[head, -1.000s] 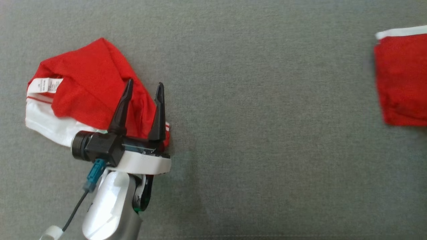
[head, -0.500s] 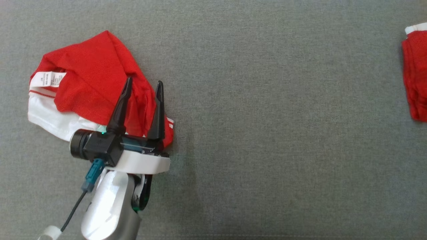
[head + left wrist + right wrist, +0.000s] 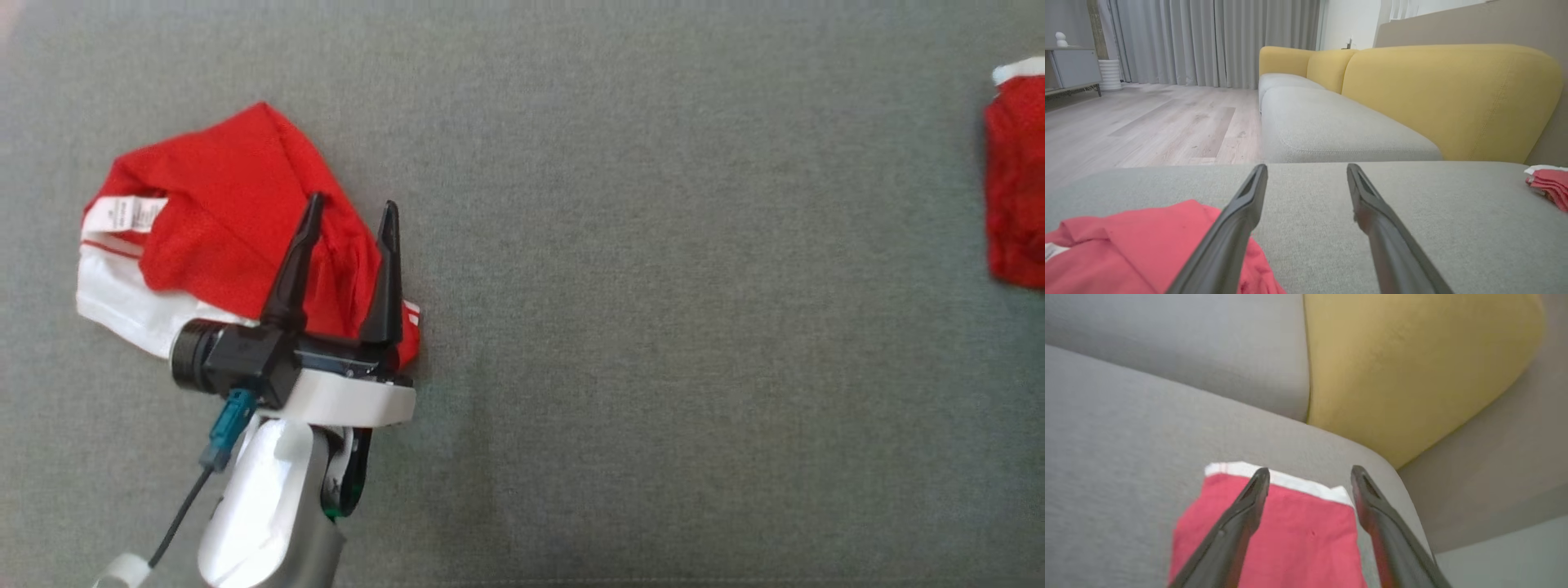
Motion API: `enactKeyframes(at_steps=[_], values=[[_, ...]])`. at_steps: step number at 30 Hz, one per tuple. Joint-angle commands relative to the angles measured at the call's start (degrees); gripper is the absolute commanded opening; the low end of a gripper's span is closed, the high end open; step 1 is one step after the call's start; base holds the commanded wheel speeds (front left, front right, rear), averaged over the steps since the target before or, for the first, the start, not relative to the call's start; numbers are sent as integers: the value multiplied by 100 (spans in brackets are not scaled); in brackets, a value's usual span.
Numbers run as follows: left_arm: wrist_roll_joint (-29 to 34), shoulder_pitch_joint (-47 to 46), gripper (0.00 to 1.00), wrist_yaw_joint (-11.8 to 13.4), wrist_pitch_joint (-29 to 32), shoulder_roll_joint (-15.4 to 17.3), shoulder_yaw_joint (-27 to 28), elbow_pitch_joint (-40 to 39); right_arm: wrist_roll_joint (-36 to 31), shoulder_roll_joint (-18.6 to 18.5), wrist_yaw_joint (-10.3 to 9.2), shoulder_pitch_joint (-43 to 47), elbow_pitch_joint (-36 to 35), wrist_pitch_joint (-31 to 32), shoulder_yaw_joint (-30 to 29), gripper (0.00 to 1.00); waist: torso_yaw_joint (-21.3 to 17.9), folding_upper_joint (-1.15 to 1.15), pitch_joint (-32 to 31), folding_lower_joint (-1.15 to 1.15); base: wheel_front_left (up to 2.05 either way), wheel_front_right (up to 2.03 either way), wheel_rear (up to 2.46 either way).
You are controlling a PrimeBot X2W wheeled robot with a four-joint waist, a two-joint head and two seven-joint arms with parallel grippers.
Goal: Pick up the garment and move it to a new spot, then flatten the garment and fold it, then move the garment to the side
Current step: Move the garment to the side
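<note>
Right wrist view shows red garment [image 3: 1306, 539] folded flat.

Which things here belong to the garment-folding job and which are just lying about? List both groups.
Job in hand:
folded red garment, in front of the open right end effector
crumpled red-and-white garment, by the open left end effector
grey cushion they lie on

Lying about:
yellow backrest
grey curtains
cabinet
</note>
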Motion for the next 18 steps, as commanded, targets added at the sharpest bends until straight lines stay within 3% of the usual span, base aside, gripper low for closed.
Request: enactKeyframes(at_steps=[1, 13, 18], values=[[11, -24, 100, -11, -31, 39, 251, -231, 15, 49, -5, -3, -315, -169, 2, 100, -45, 0, -189, 0, 0, 0, 0], [81, 561, 100, 106, -31, 39, 449, -225, 1017, 2340, -5, 770, -1834, -1228, 106, 100, -206, 0, -1219, 0, 0, 0, 0], [116, 878, 100, 143, -31, 39, 481, -286, 1143, 2860, -5, 1550, -2253, -1635, 177, 100, -218, 0, -1491, 0, 0, 0, 0]])
